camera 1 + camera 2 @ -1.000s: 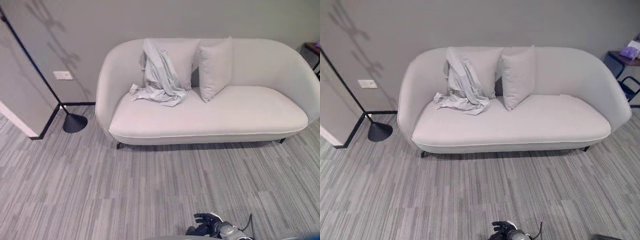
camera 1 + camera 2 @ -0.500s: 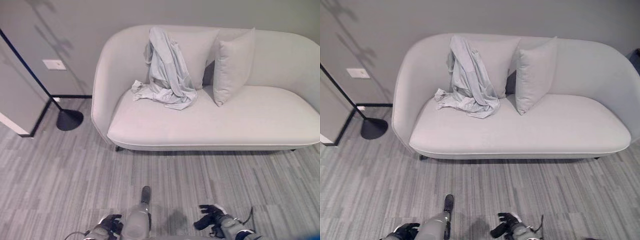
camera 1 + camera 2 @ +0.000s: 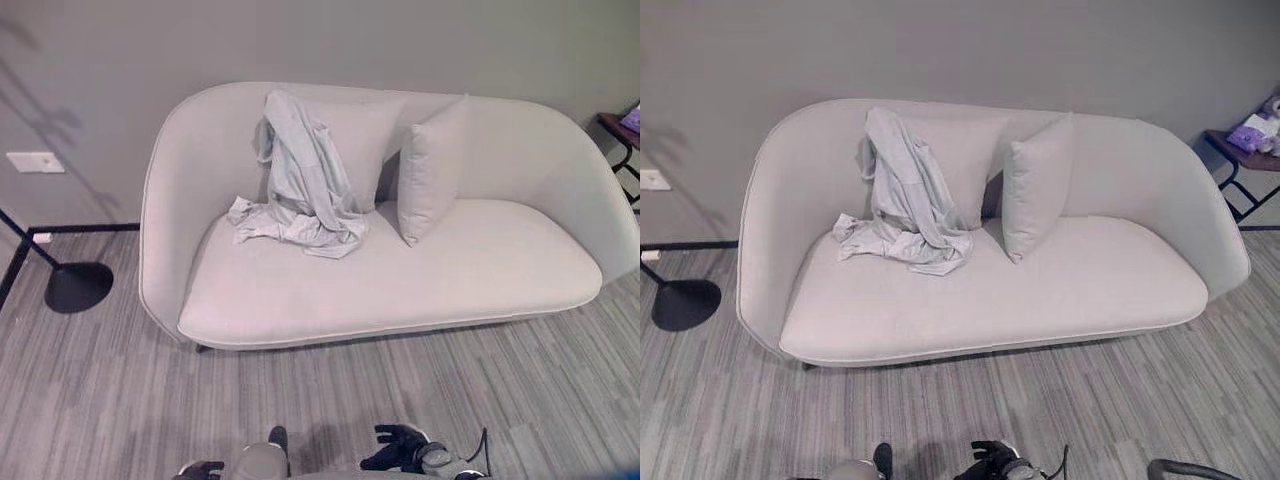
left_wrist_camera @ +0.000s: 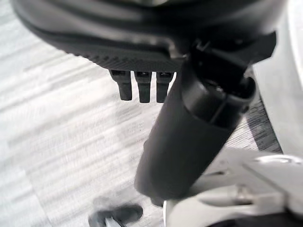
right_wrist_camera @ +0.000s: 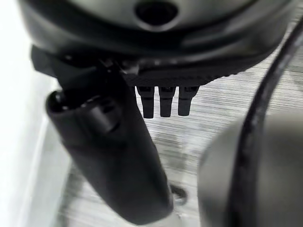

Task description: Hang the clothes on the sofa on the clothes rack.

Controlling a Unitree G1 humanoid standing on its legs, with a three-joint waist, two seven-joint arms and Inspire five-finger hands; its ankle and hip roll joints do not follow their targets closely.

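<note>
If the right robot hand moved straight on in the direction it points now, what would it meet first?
Probably the grey floor. In its wrist view the right robot hand holds nothing, and bare floor lies just past its straight fingertips. Depth is hard to judge.

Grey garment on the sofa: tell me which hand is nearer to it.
Left, narrowly. The left hand hangs low, off to the left of the grey garment on the sofa; the right hand hangs equally low but further to the right. Neither touches it.
</note>
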